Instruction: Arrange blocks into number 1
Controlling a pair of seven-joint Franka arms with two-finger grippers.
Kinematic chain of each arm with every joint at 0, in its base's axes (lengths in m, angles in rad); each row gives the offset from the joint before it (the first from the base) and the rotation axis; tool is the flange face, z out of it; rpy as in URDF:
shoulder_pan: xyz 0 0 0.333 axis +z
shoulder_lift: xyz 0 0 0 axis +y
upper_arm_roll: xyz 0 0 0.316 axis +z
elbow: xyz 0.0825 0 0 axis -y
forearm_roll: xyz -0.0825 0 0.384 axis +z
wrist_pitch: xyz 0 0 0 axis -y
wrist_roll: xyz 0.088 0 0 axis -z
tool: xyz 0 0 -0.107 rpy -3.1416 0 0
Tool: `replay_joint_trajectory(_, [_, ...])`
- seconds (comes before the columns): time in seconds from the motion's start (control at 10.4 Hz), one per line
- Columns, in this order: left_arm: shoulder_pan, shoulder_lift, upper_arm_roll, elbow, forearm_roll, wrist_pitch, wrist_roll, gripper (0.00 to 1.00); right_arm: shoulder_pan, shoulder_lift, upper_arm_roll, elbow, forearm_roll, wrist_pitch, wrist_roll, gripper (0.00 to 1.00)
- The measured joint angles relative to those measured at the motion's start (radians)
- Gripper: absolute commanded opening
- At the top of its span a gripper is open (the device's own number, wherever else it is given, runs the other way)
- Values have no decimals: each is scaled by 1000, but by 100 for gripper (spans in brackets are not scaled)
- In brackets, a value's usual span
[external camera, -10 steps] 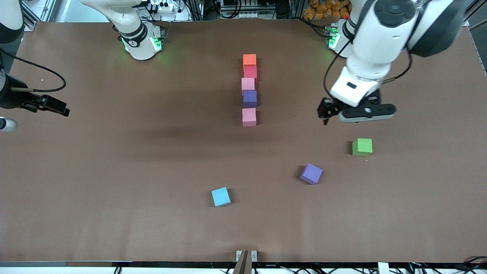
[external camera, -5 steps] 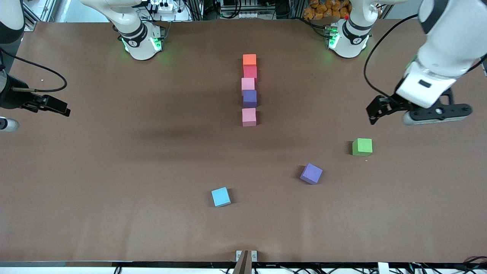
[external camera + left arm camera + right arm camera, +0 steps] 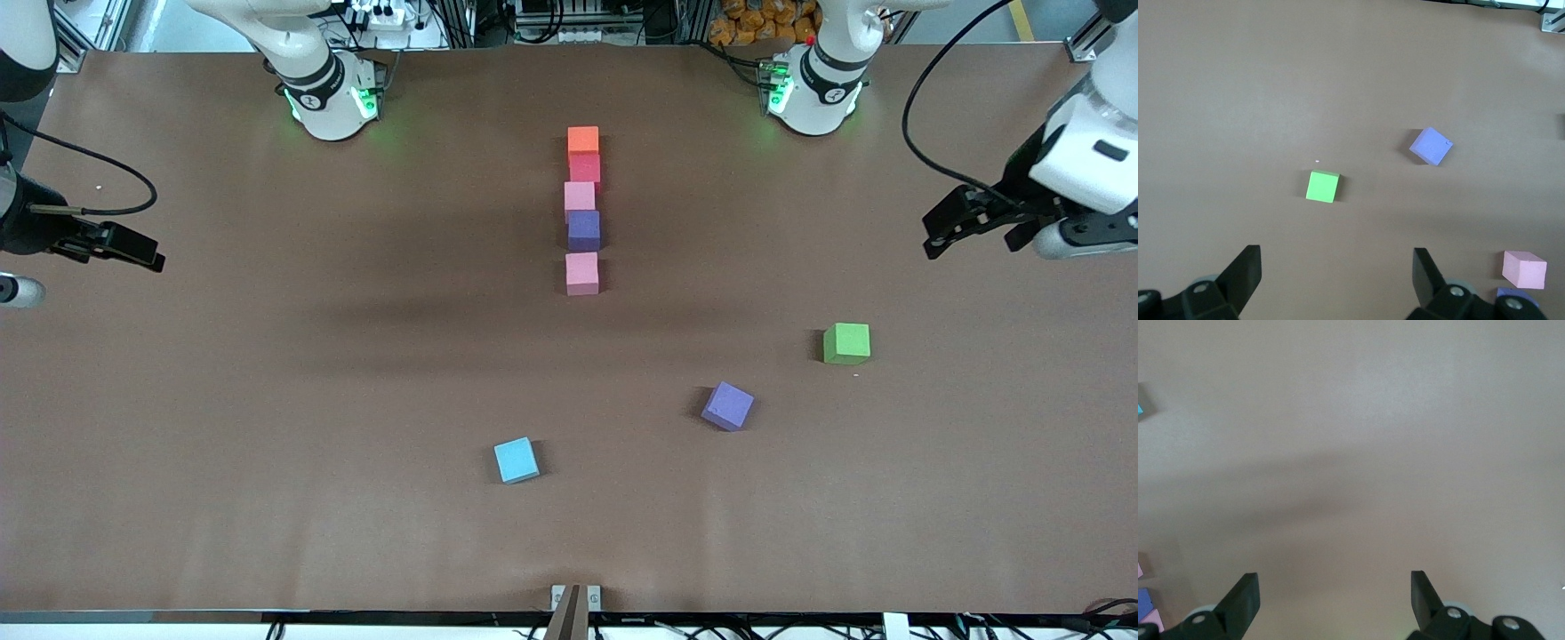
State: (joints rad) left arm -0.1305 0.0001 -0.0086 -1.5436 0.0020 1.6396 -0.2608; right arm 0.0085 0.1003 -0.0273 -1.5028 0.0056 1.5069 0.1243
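Five small foam cubes stand in a line in the middle of the brown worktop (image 3: 267, 400): an orange foam cube (image 3: 583, 140) nearest the robot bases, then a red foam cube (image 3: 585, 168), a pink foam cube (image 3: 580, 196), a dark purple foam cube (image 3: 584, 229), and, past a small gap, a second pink foam cube (image 3: 582, 272). Nearer the camera lie a green foam cube (image 3: 846, 343), a light purple foam cube (image 3: 728, 405) and a light-blue foam cube (image 3: 516, 460), all well apart.

Seen from the left wrist, the left gripper (image 3: 1337, 273) hangs wide apart and empty over the green cube.

Seen from the right wrist, the right gripper (image 3: 1335, 597) waits spread wide over bare worktop, holding nothing.
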Motion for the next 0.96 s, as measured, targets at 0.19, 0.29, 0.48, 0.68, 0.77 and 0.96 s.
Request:
replay_joint_trajectory(0.19, [-1,0,26,9,-28,-25,2,100,0,0,0,0,0,0,0,100])
replay_joint_trajectory(0.29, [-2,0,30,10,-29,-33,3,100,0,0,0,0,0,0,0,100])
replay_joint_trajectory(0.48, [-13,0,30,11,-29,-41,6,100,0,0,0,0,0,0,0,100])
replay_joint_trajectory(0.68, [-14,0,34,11,-29,-41,86,100,0,0,0,0,0,0,0,100])
replay_joint_trajectory(0.77, [-14,0,37,12,-29,-42,121,100,0,0,0,0,0,0,0,100])
replay_joint_trajectory(0.96, [-14,0,41,13,-29,-66,142,100,0,0,0,0,0,0,0,100])
